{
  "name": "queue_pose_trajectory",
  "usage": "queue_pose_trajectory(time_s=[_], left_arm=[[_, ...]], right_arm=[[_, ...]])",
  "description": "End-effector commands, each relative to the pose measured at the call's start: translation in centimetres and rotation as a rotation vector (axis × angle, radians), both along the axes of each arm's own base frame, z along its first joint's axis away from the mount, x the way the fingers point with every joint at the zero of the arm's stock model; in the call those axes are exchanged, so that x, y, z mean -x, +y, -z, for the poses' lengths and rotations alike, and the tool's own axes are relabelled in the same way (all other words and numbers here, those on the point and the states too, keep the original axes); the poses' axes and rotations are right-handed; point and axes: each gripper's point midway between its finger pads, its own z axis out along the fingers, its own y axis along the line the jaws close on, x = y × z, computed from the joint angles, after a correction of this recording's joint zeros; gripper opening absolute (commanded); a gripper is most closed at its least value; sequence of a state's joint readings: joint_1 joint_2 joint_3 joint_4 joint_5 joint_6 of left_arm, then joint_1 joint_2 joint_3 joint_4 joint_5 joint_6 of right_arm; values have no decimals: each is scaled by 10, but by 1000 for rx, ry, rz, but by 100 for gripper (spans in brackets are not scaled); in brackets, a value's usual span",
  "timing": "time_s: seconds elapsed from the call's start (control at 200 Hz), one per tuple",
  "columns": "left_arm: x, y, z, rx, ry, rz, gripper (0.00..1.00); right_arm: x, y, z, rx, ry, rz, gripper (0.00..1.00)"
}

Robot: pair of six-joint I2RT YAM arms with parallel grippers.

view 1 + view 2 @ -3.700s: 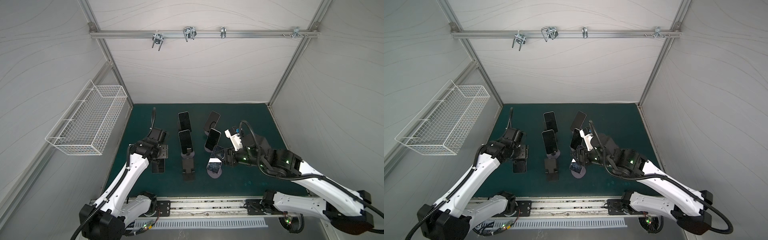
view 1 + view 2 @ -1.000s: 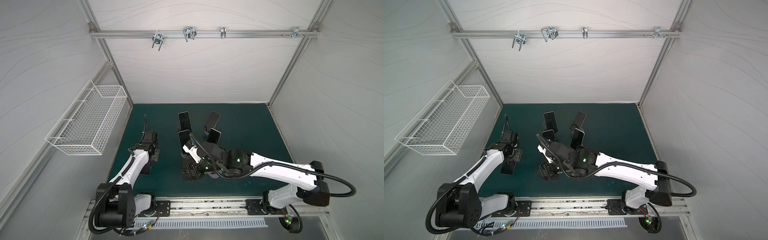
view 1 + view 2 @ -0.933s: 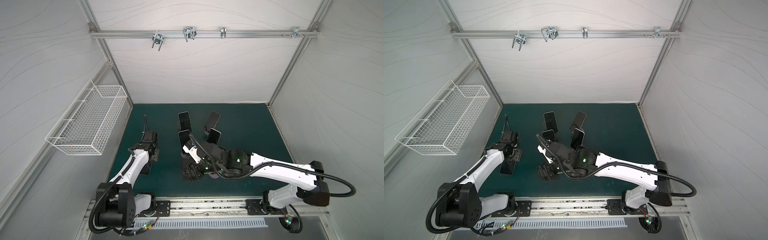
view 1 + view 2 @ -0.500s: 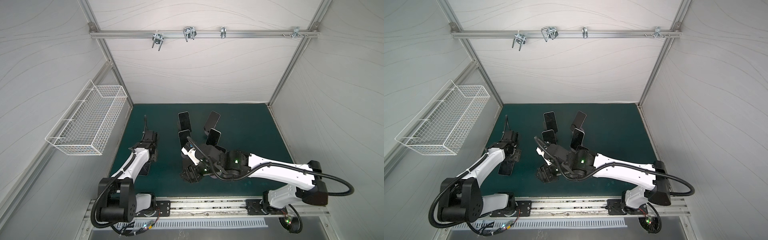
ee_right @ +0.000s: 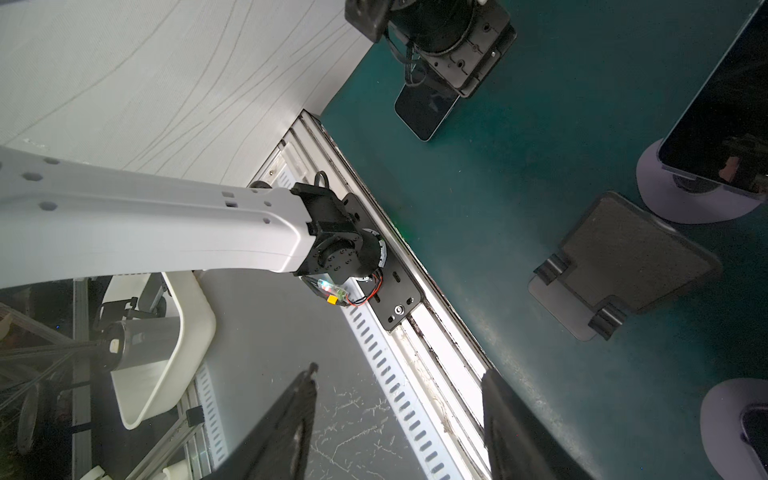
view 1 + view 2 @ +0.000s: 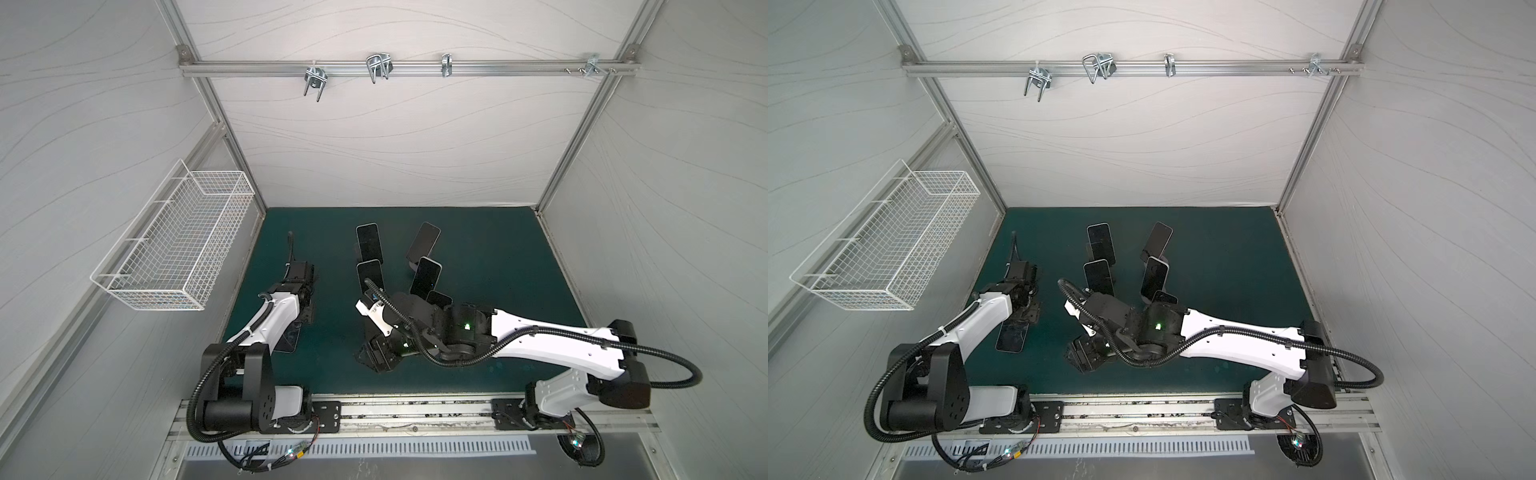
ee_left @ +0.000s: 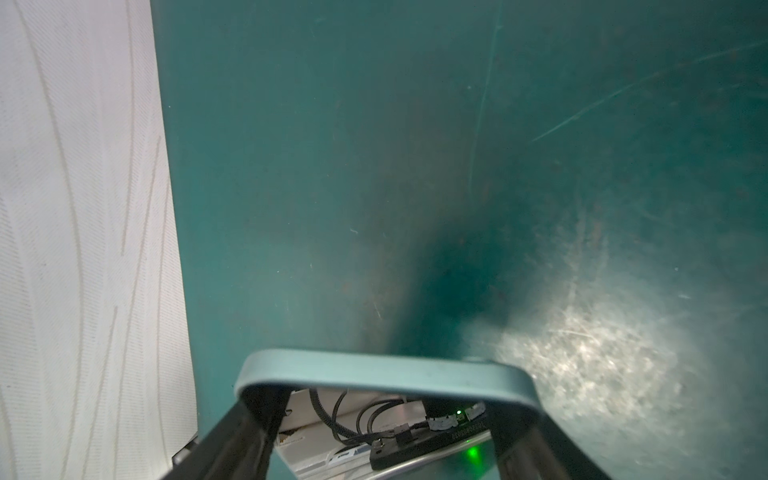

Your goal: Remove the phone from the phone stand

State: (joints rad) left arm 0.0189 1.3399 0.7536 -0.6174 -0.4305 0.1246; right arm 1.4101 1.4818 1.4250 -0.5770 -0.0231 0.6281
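Inside the left pincer (image 7: 388,401) sits the phone (image 7: 386,370).

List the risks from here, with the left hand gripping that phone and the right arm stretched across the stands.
1. The left hand grips the phone by one end, low over the mat; opening before it lies flat may let it slap down.
2. The right arm reaches across the middle, its cable beside a standing phone; a swing could topple it.
3. The open right hand hovers by the empty stand and might shove it.
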Motion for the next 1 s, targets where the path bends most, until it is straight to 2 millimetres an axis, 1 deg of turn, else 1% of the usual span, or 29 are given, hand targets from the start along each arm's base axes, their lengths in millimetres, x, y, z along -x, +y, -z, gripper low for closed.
queue_pose_trajectory(time_s=[0.0, 0.105, 0.17, 0.24, 0.355, 0.77, 0.875, 0.995], left_arm=[[-14, 12, -11, -60, -35, -10, 0], [-18, 17, -5, -29, -14, -29, 0], [-16, 20, 3, 2, 28, -54, 0], [-18, 19, 10, 32, 63, -61, 0], [-21, 20, 17, 34, 95, -57, 0], [-34, 10, 40, 138, 171, -39, 0], [-35, 9, 48, 175, 187, -52, 4], [-35, 9, 54, 234, 208, -87, 15]], right_arm=[[2, 2, -5, 7, -19, -9, 65], [3, 0, -5, 7, -23, -10, 65], [4, -2, -2, 13, -24, -10, 65], [4, -4, 0, 20, -24, -11, 65], [5, -6, 2, 31, -30, -20, 65], [6, -11, -3, 30, -39, -34, 65], [5, -15, -3, 36, -47, -25, 65], [5, -16, -1, 42, -42, -20, 65]])
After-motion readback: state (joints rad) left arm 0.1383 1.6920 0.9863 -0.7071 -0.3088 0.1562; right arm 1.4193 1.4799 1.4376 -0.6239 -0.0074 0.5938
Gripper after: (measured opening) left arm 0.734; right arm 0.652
